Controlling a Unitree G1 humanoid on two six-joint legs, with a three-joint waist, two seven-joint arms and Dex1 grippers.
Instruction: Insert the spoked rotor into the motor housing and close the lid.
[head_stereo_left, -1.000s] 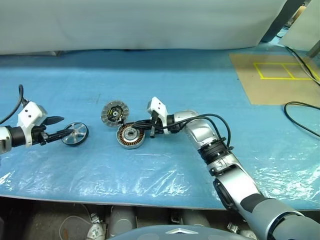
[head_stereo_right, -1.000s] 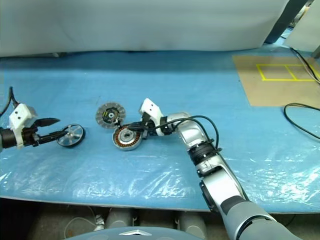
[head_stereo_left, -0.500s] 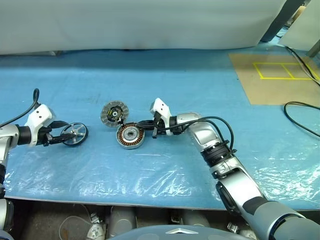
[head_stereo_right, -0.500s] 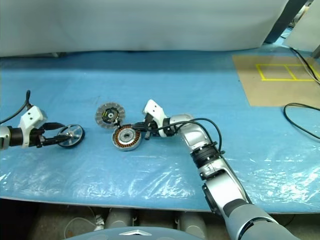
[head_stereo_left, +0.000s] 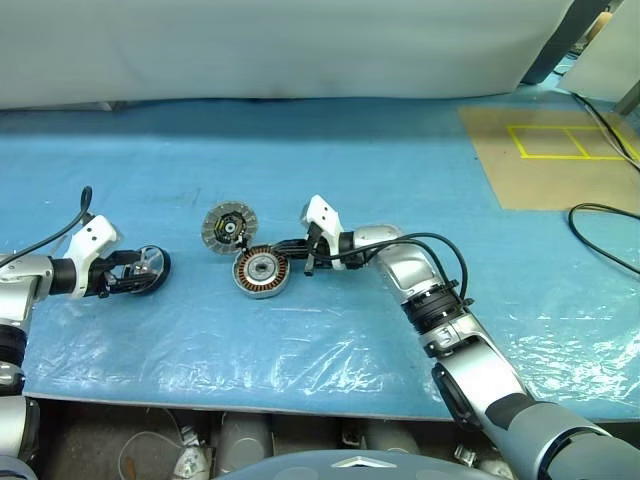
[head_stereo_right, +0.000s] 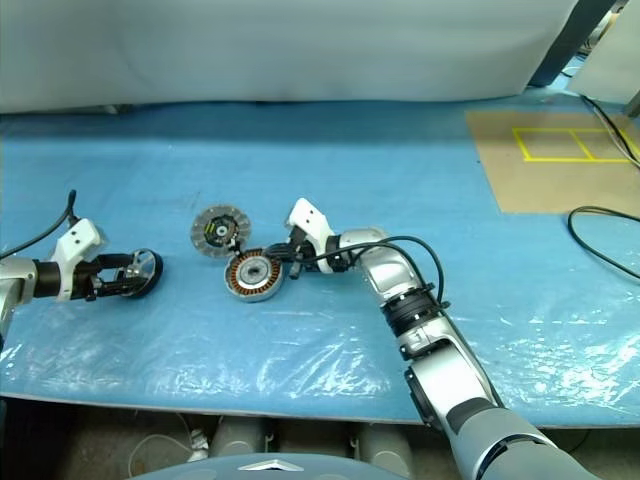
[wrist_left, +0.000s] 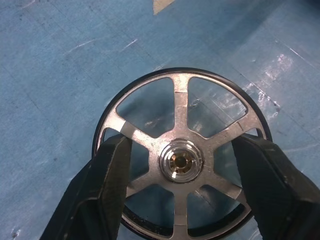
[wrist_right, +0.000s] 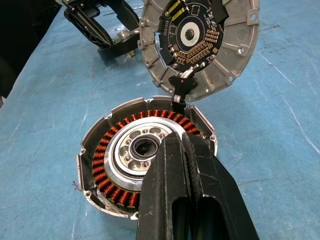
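Toward the tabletop's left edge the left gripper (wrist_left: 182, 165) straddles the spoked rotor (wrist_left: 181, 155) with its jaws wide, not yet pinching, while the right gripper (wrist_right: 182, 165), closed and empty, hovers just above the motor housing (head_stereo_left: 262, 272) mid-table beside the lid (head_stereo_left: 229, 227).

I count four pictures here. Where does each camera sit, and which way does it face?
Left eye view: on the head, facing forward and down over the blue table; both arms show.
Right eye view: its twin beside it, same scene.
Left wrist view: on the left arm, looking along the left tool, whose fingers flank the spoked rotor.
Right wrist view: on the right arm, looking along the shut right tool over the motor housing, the lid beyond.
Shared: the right wrist view also catches the left tool.
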